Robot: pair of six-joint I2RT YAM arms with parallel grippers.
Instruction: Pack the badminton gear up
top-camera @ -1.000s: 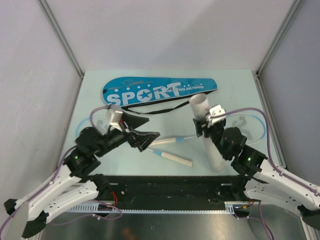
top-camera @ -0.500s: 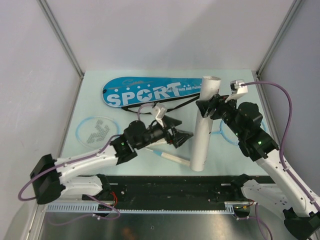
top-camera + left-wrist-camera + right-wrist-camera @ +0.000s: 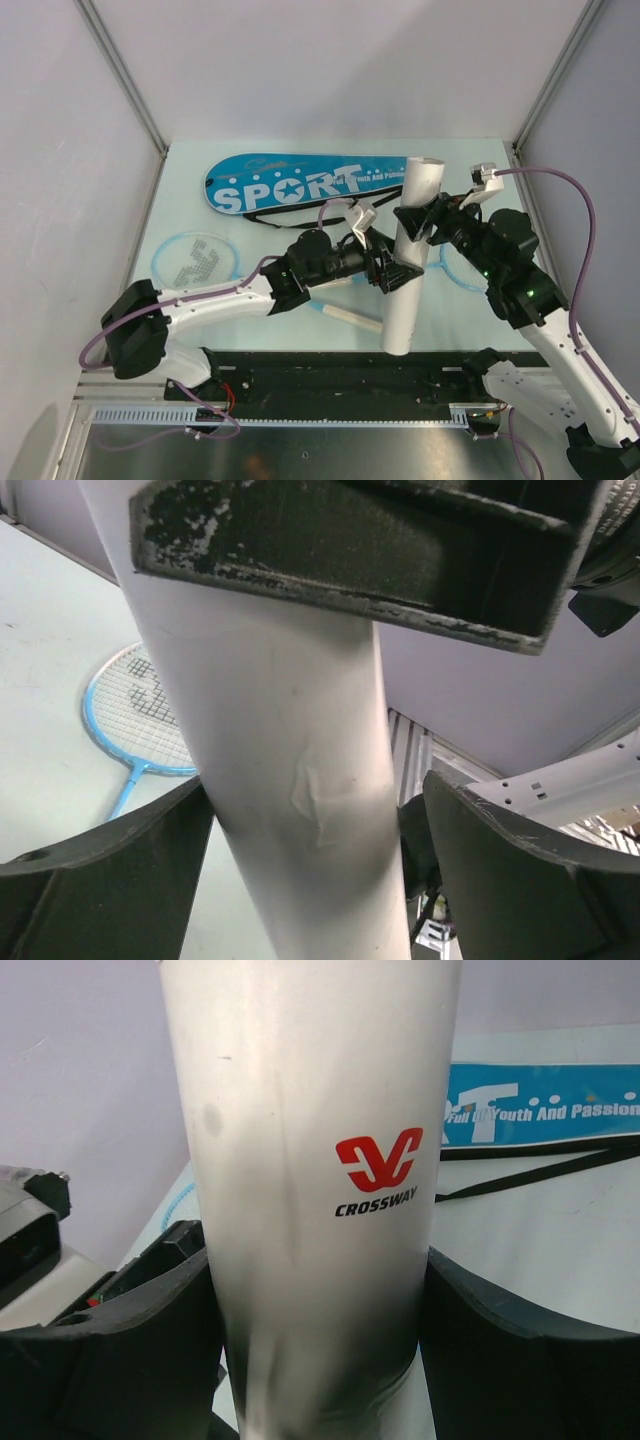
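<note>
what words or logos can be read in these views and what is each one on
"SPORT": big white letters on the blue racket bag.
"CROSSWAY": black, under a red logo, on the white tube.
"Youth And Passion": small white line on the bag; the words before it are unclear.
Script above "SPORT": too small to read.

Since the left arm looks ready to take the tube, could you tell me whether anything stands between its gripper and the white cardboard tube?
Nothing visible does. The white cardboard tube stands between the open fingers of the left gripper, with only a bare gap beside it; the right gripper clamps it higher up.
</note>
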